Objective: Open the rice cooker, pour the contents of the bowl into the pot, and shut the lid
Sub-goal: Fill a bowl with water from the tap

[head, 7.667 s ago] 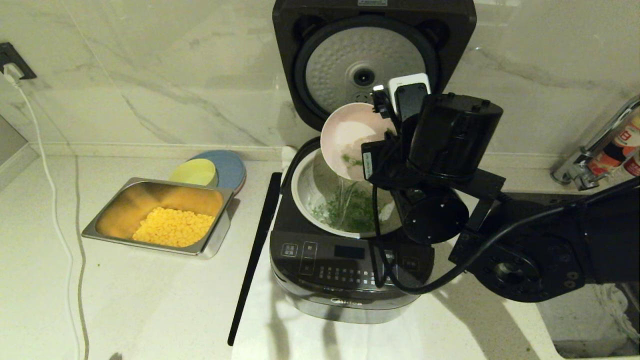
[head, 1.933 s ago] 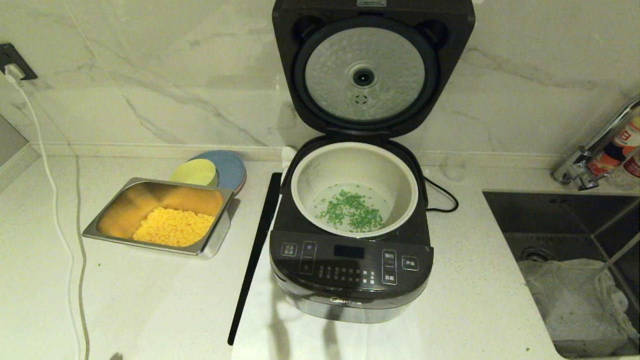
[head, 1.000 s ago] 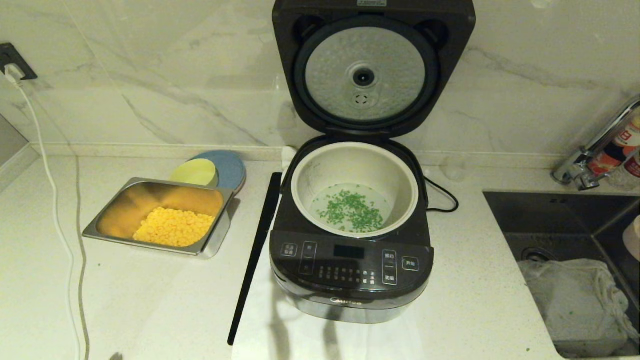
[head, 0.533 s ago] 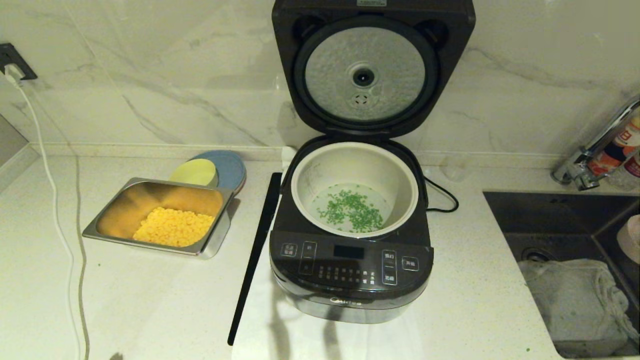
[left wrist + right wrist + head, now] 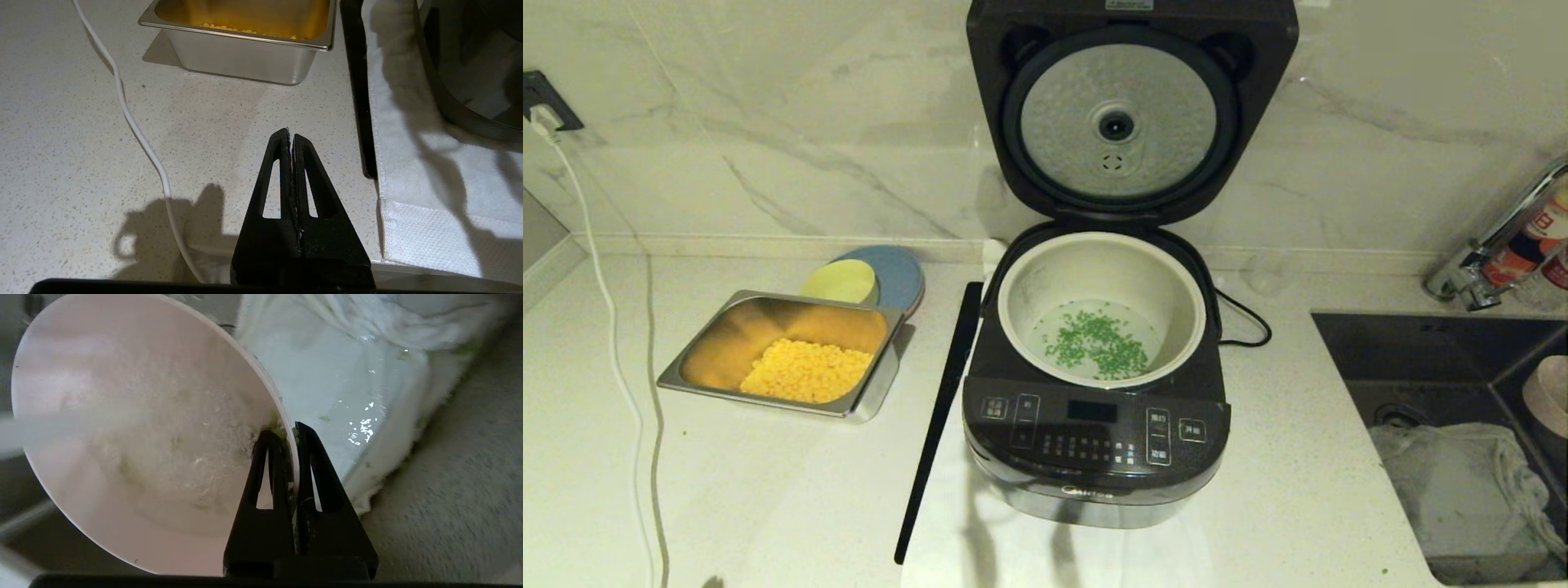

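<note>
The dark rice cooker stands open, its lid upright against the wall with the dimpled silver disc facing me. Green chopped bits lie on the floor of the cream pot. My right gripper is shut on the rim of the pale pink bowl, which holds water and a few green specks. The bowl shows at the right edge of the head view, over the sink. My left gripper is shut and empty above the counter, left of the cooker.
A steel tray of yellow corn sits left of the cooker, with a yellow-green bowl on a blue plate behind it. A black strip edges the white cloth. A white cable crosses the counter. The sink holds a wet cloth.
The right arm left the cooker earlier with the emptied bowl. Over the last second the bowl has edged a little further into view over the sink. The cooker stays open.
</note>
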You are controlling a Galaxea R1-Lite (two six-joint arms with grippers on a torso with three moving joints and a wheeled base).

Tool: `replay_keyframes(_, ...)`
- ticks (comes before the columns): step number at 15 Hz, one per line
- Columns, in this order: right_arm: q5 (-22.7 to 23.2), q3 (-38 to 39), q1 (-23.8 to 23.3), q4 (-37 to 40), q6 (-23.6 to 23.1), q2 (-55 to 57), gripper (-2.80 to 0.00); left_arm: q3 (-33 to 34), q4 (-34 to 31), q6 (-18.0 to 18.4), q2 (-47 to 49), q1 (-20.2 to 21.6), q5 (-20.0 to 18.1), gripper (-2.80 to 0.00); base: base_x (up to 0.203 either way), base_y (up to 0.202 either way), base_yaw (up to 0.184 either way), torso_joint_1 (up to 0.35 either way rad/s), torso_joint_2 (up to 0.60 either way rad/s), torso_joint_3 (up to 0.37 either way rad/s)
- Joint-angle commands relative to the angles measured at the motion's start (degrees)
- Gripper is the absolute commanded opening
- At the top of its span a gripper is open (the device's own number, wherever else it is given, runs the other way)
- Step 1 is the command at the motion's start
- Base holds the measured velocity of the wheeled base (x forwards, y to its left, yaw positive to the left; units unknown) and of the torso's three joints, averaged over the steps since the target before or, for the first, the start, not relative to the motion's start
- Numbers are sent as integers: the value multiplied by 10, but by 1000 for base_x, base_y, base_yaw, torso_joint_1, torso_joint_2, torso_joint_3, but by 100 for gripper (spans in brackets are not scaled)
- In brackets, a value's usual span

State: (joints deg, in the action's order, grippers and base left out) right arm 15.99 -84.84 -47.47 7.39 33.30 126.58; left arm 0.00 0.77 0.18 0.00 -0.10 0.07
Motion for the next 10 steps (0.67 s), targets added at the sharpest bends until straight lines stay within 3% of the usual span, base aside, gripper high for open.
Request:
replay_keyframes(1, -27, 31, 20, 1, -2, -43, -280, 5, 0, 0, 0, 0, 0, -280, 0, 0, 0, 0, 0, 0)
replay_keyframes(5, -33, 118, 82, 21, -21, -177, -280, 5, 0, 0, 0, 0, 0, -280, 0, 0, 0, 0, 0, 0)
replay_keyframes(10, -32, 130, 201, 173, -24, -329, -280, 5, 0, 0, 0, 0, 0, -280, 0, 0, 0, 0, 0, 0)
